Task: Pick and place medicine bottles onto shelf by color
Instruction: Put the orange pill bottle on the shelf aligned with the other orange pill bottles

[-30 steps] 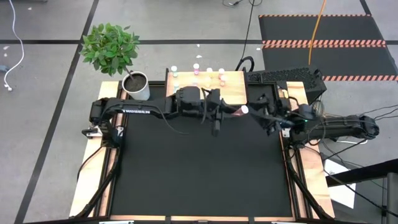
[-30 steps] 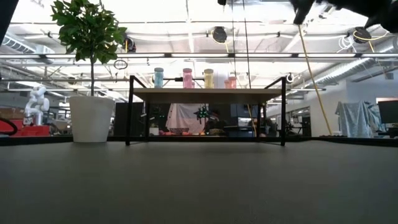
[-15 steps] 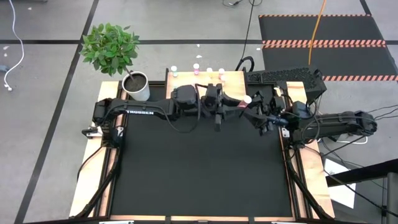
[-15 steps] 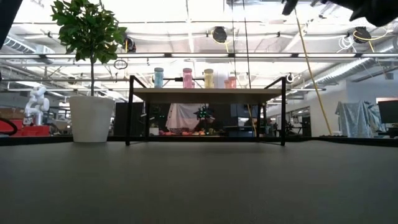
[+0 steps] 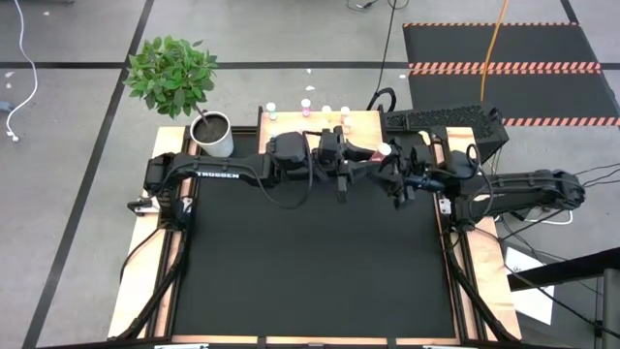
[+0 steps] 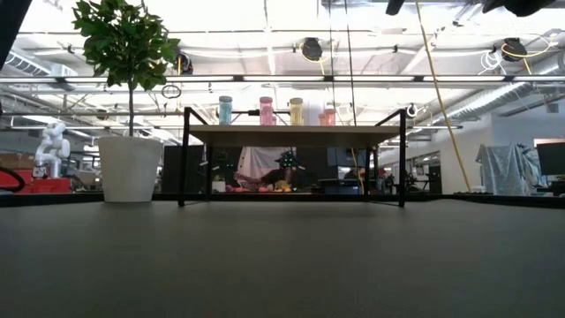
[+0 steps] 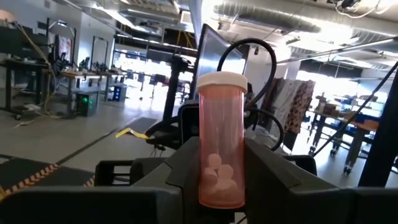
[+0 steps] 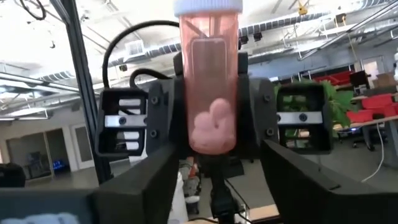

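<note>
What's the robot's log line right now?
left hand: holds pink bottle aloft | right hand: open, facing it | shelf: holds other bottles

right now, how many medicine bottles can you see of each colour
pink bottles: 4, three on the shelf at and, one in the left gripper
teal-blue bottle: 1
yellow bottle: 1
total: 6, counting those that show from the low view

Held bottle (image 7: 221,139): translucent pink body, white cap
Shelf (image 6: 291,134): light wood top, dark legs
Shelf bottles (image 6: 275,110): teal, pink, yellow, pink, pink
Plant pot (image 6: 130,168): white
Table mat (image 5: 310,262): black
</note>
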